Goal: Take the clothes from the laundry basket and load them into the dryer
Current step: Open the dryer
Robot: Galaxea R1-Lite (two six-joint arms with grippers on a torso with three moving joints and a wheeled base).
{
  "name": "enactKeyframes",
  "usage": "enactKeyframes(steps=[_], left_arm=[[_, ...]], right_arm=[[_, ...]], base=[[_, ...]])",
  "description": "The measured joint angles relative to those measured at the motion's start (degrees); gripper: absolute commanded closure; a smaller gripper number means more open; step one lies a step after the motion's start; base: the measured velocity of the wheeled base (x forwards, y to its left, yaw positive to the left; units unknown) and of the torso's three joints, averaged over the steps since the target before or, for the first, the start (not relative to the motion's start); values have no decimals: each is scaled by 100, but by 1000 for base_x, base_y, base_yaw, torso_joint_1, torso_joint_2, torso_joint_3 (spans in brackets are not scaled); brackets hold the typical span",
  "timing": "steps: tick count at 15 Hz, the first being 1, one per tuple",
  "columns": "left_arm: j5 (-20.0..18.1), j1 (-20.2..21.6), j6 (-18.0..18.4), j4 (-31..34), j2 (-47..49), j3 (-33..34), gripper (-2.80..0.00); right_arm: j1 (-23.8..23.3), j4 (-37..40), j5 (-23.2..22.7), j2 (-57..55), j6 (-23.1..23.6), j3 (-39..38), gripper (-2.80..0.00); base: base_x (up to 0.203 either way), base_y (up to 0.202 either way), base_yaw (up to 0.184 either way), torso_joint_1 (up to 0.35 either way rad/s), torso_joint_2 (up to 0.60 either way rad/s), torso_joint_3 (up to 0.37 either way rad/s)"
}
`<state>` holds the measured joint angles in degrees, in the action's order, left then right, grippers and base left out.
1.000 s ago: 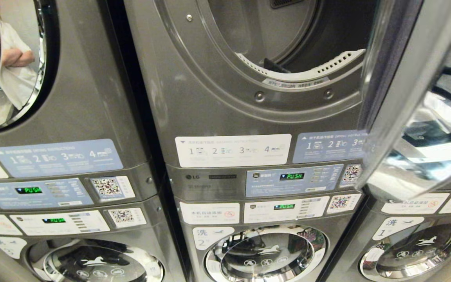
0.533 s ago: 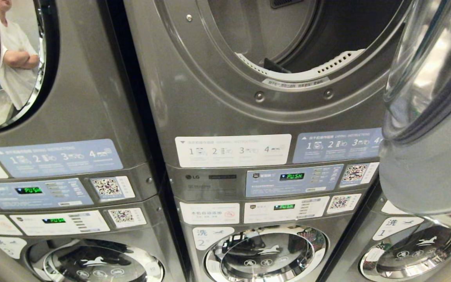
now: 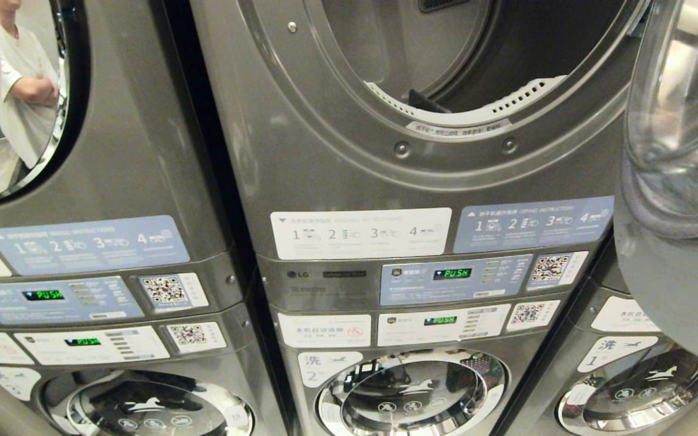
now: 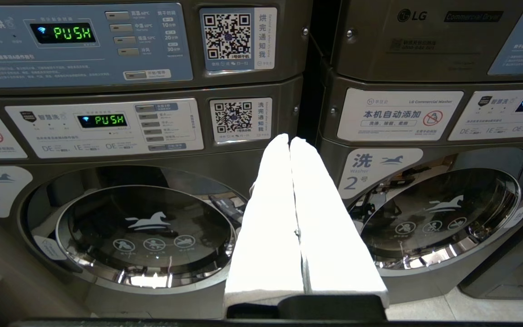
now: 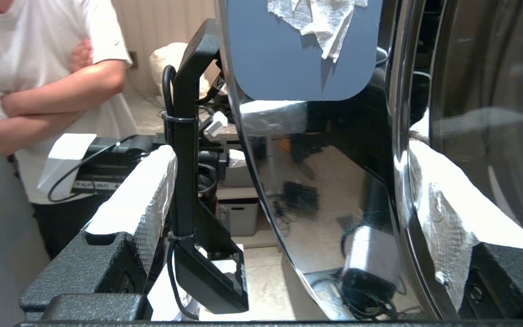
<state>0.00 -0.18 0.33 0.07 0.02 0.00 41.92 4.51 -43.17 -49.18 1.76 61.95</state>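
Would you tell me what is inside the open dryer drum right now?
Inside the open dryer drum only bare grey metal and the white perforated lint-filter strip at its front lip show. No clothes are visible; the upper part is out of frame.

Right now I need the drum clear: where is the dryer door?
In the head view the dryer door hangs swung open at the right edge, beside the middle dryer's drum opening.
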Motion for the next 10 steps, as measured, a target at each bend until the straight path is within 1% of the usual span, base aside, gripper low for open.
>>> enactKeyframes(steps=[3, 6, 8, 10], left_arm=[[0, 0, 0, 0, 0, 0, 0], [0, 0, 1, -2, 0, 0, 0], [0, 0, 1, -1, 0, 0, 0], [0, 0, 0, 0, 0, 0, 0]], right_arm=[[-22, 13, 500, 178, -38, -126, -280], [-30, 23, 846, 233, -35, -127, -280], [-34, 69, 1264, 304, -60, -135, -280], [-37, 52, 1420, 417, -60, -137, -280]], base=[[0, 0, 0, 0, 0, 0], [0, 0, 0, 0, 0, 0], [0, 0, 0, 0, 0, 0], [0, 0, 0, 0, 0, 0]])
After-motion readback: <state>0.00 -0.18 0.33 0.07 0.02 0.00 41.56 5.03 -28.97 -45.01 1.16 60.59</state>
